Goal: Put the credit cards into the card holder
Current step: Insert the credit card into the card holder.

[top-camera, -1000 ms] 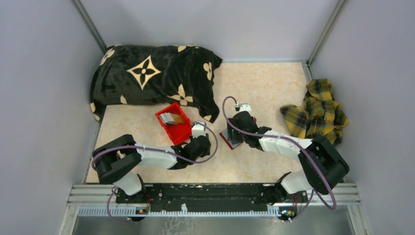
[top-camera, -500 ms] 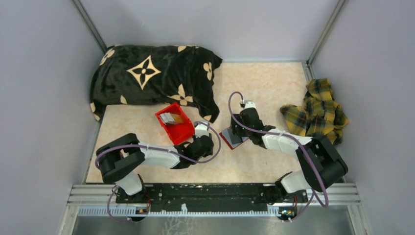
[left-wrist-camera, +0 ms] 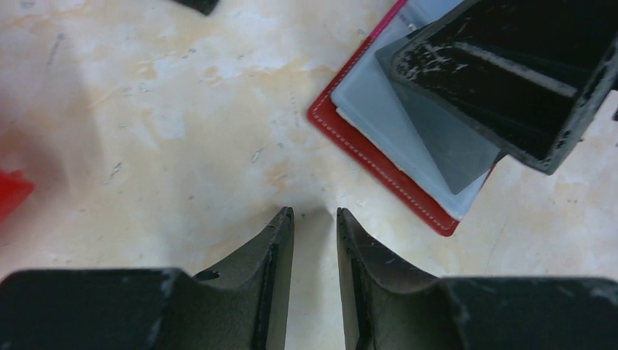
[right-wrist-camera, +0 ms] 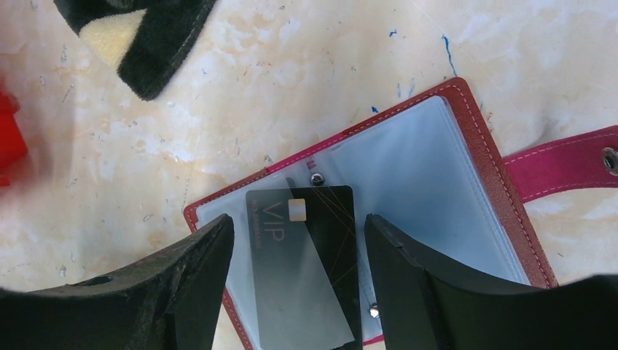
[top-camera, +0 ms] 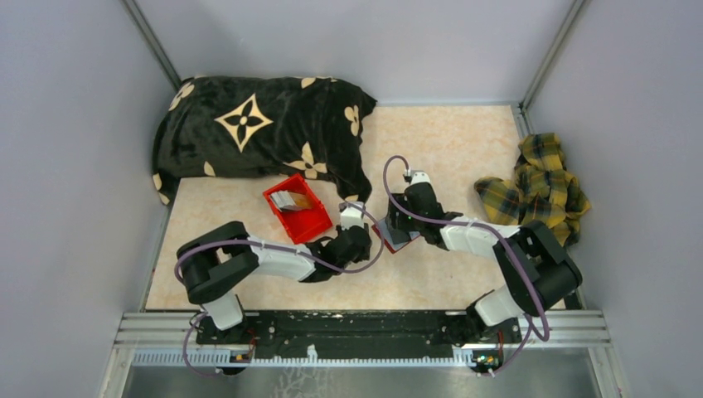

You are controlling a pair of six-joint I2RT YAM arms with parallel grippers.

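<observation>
Starting at the near edge of the bench [top-camera: 431,282], we find the left claw [left-wrist-camera: 315,213] low over the bare marbled surface. Its two fingers stand only a narrow gap apart, with nothing between them. Just beyond it and to its right lies the card holder [left-wrist-camera: 379,166], spread open and flat, its dark-red stitched border framing pale clear sleeves.

Over the holder sits the right claw [right-wrist-camera: 299,222], spread wide and gripping nothing. Its fingers [right-wrist-camera: 197,281] straddle a dark card [right-wrist-camera: 306,270] marked VIP, which lies on the open sleeve page. A sliver of sleeve shows on each side between card and finger. The card's lower part looks paler (perhaps under the clear plastic, though we cannot tell whether it is tucked in). The holder's snap strap [right-wrist-camera: 568,164] trails out flat to one side.

Farther back and left, a red bin [top-camera: 308,222] stands near the holder, with more cards [top-camera: 290,199] inside it. Behind the bin lies a black pillow [top-camera: 257,124] with tan flower shapes, and a yellow plaid cloth [top-camera: 539,186] is bunched at the bench's right edge.
</observation>
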